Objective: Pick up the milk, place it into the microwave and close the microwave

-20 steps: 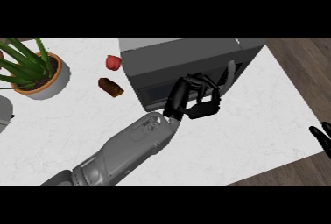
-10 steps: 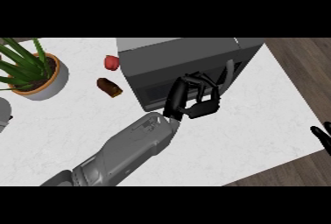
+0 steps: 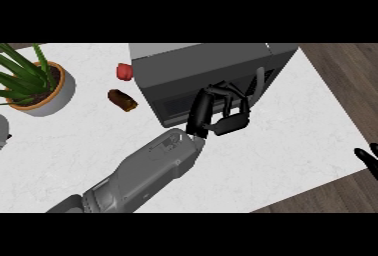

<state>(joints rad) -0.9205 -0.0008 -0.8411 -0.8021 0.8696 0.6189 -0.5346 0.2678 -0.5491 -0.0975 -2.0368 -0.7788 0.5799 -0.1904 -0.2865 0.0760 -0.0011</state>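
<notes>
The dark grey microwave (image 3: 199,67) stands at the back of the white counter (image 3: 295,145), and its door looks shut. My left hand (image 3: 218,114) rests against the door's front face near the handle (image 3: 258,82), fingers curled. No milk shows anywhere in the view. Only the fingers of my right hand (image 3: 367,159) show at the right edge, resting open and off the counter.
A potted green plant (image 3: 33,85) stands at the back left. A red apple-like item (image 3: 125,72) and a brown item (image 3: 122,100) lie to the left of the microwave. A grey object (image 3: 3,132) peeks in at the left edge. Wooden floor (image 3: 347,75) lies beyond the counter's right edge.
</notes>
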